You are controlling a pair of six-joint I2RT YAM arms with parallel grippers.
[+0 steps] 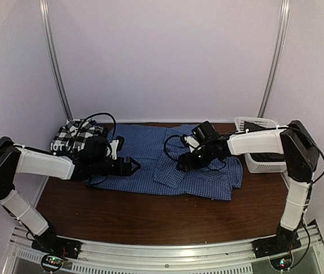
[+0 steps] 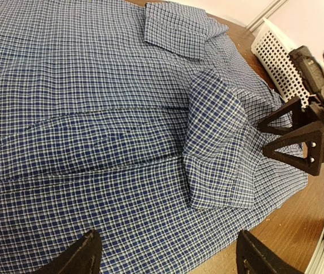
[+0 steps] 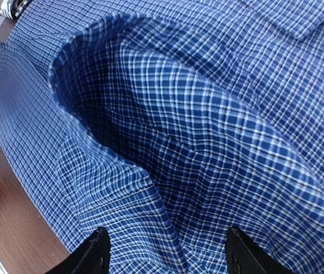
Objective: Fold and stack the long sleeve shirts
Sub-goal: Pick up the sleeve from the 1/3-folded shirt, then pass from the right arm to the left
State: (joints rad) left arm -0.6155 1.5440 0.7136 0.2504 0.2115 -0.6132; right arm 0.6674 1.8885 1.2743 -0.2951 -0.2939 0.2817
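Top external view showed the blue fine-check shirt (image 1: 150, 145) spread lengthwise left to right on the table (image 1: 150, 217), its folded-in sleeve (image 1: 170, 171) just beside the right tool (image 1: 181, 165), farther from the left tool (image 1: 134, 166), both tools spread wide and holding nothing.

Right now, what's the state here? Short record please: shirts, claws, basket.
blue check shirt: spread across table, a fold raised near middle
plaid shirt: bunched at back left
left claw: open, over blue check shirt
right claw: open, at the raised fold
basket: white, back right
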